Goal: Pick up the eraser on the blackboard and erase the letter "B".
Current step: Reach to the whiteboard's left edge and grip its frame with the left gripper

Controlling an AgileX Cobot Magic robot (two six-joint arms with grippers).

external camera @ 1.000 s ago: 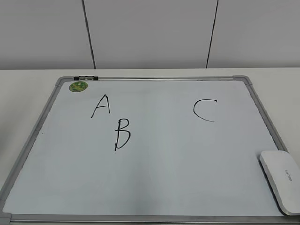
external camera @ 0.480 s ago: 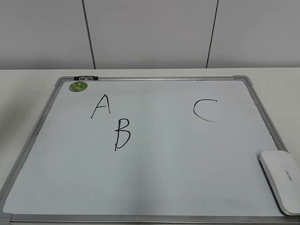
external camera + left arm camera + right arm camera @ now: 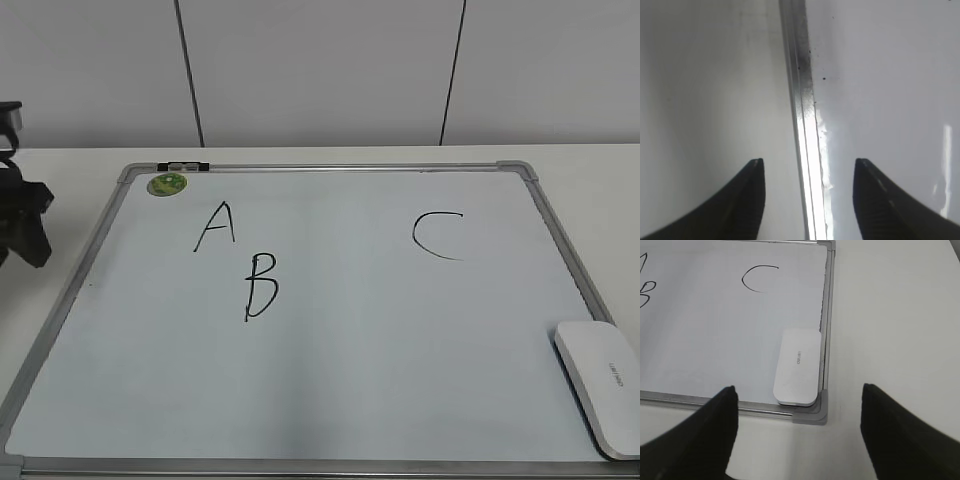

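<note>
The white eraser [image 3: 600, 388] lies flat in the near right corner of the blackboard [image 3: 400, 370]; it also shows in the right wrist view [image 3: 797, 366]. The black letter "B" [image 3: 260, 286] is left of the board's centre, below an "A" [image 3: 215, 227]; a "C" [image 3: 438, 235] is at the right. My left gripper [image 3: 25, 225] is at the far left edge, beside the board's left frame; in the left wrist view [image 3: 807, 165] its jaws are open and straddle the frame [image 3: 805, 125]. My right gripper [image 3: 799, 390] is open and empty, above the table just short of the eraser.
A round green sticker [image 3: 167, 184] and a small black clip [image 3: 183, 166] sit at the board's far left corner. A white table [image 3: 590, 170] surrounds the board. A grey wall stands behind.
My left gripper has come into the exterior view at the far left edge. The eraser and the letters have not moved.
</note>
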